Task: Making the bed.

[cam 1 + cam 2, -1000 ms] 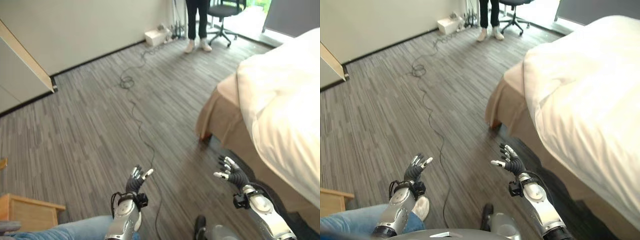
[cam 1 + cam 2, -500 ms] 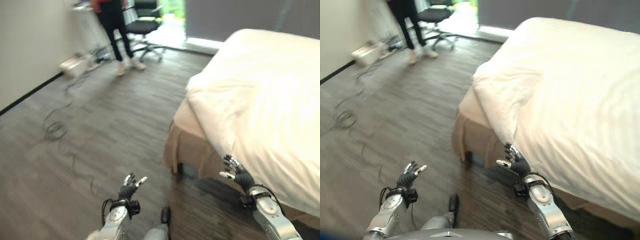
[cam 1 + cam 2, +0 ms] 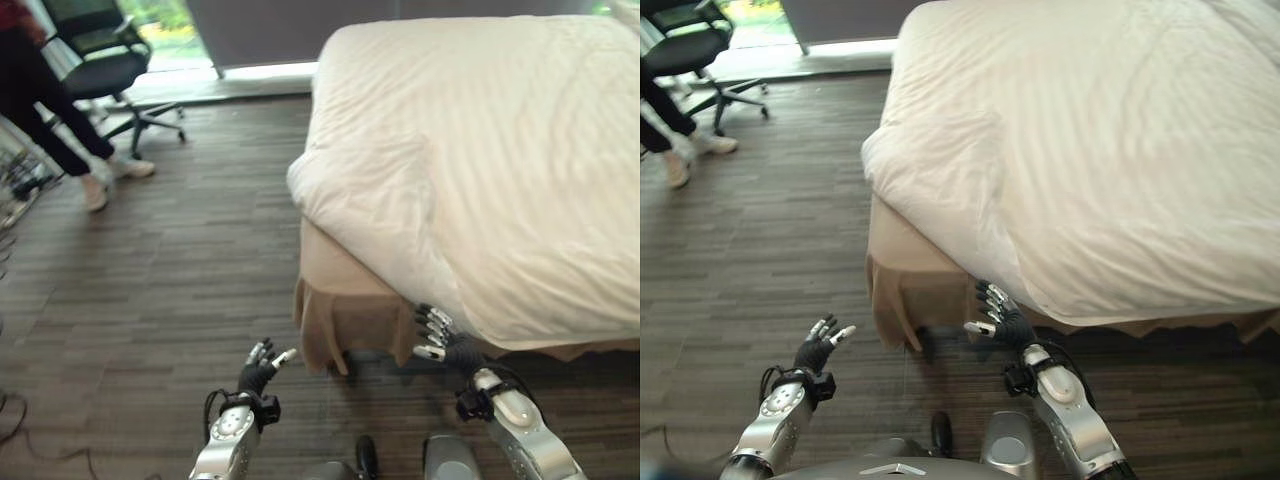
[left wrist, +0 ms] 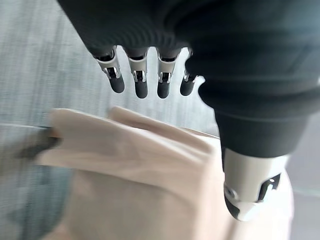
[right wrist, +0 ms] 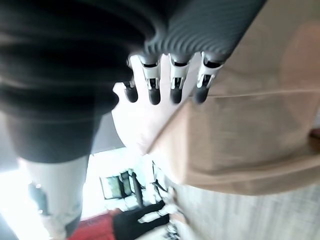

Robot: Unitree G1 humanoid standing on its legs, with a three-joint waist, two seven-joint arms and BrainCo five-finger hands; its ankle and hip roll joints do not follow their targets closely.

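The right hand [image 3: 1002, 322] is raised with fingers spread and straight, holding nothing, just below the overhanging edge of the white duvet [image 3: 1110, 150] at the bed's near corner. The left hand [image 3: 820, 346] hangs over bare floor to the left of the bed, fingers likewise straight and empty. The duvet is soft and faintly ribbed, and it bulges in a rumpled fold over the corner. Under it a tan bed skirt [image 3: 915, 290] falls in pleats. Dark striped wood floor [image 3: 750, 250] lies open on the left, where an office chair [image 3: 95, 60] and a person's legs [image 3: 45, 130] stand well apart from the bed.
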